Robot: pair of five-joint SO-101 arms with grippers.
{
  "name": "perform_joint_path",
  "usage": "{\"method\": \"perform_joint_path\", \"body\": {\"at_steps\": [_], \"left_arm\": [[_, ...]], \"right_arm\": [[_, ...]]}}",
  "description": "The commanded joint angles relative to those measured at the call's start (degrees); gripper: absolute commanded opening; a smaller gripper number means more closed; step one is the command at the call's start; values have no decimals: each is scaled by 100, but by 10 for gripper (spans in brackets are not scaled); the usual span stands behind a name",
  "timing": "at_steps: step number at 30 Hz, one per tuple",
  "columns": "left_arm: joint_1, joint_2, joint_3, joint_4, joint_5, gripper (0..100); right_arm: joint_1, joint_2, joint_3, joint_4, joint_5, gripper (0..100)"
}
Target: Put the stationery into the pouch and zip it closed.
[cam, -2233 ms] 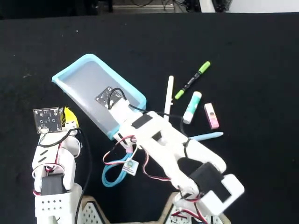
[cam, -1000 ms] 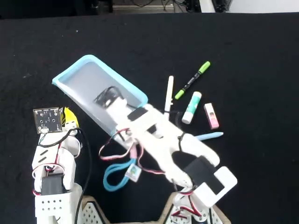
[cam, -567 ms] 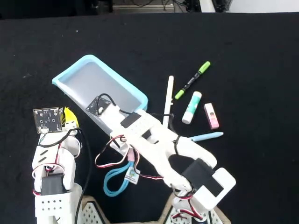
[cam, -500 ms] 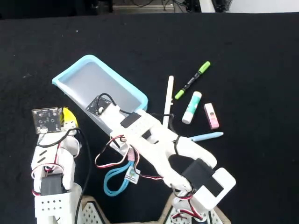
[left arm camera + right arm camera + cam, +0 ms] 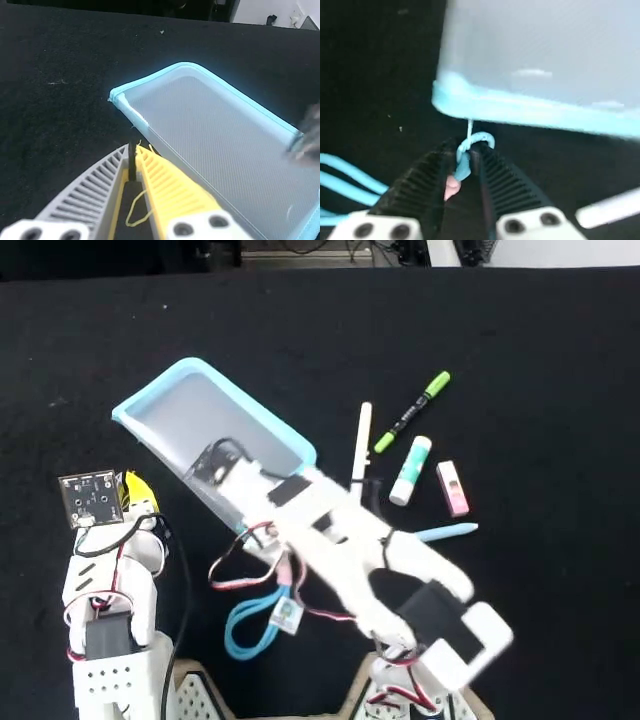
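Observation:
The clear pouch (image 5: 205,435) with a light blue rim lies flat at the table's middle left. My right arm (image 5: 330,530) reaches over its near edge. My right gripper (image 5: 468,150) is shut on the blue zipper pull (image 5: 465,156) just off the pouch's corner (image 5: 445,95). My left gripper (image 5: 134,149) is shut on nothing, a short way off the pouch (image 5: 215,145), and rests at the lower left (image 5: 138,492). To the right of the pouch lie a white pen (image 5: 361,445), a green-black marker (image 5: 412,412), a glue stick (image 5: 411,470), a pink eraser (image 5: 452,488) and a blue pen (image 5: 443,532).
A blue wrist strap (image 5: 250,625) with a small tag (image 5: 287,615) trails from the pouch toward the arm bases. The black cloth (image 5: 540,360) is bare at the back and far right.
My right arm has moved its wrist a little and shut its gripper on the zipper pull. The strap and tag shifted a little. My left gripper moved slightly left.

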State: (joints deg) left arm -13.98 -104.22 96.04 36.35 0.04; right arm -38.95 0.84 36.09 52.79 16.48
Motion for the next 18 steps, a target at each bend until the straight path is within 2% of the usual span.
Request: {"method": "perform_joint_path", "body": {"at_steps": [1,5,7,10,13,18], "left_arm": [[189,-35,127,26,26,30],[716,-35,127,105,26,37],[936,-35,127,141,35,88],[1015,-35,127,149,35,166],[1015,-35,127,149,35,150],[1059,-35,127,149,35,148]], "right_arm": [[246,-954,119,79,79,11],[105,-1569,681,-651,44,11],[97,-1842,998,-1169,35,11],[123,-2246,1402,-1873,35,11],[114,-2642,1763,-2488,-18,11],[114,-3213,2246,-3200,-862,11]]}}
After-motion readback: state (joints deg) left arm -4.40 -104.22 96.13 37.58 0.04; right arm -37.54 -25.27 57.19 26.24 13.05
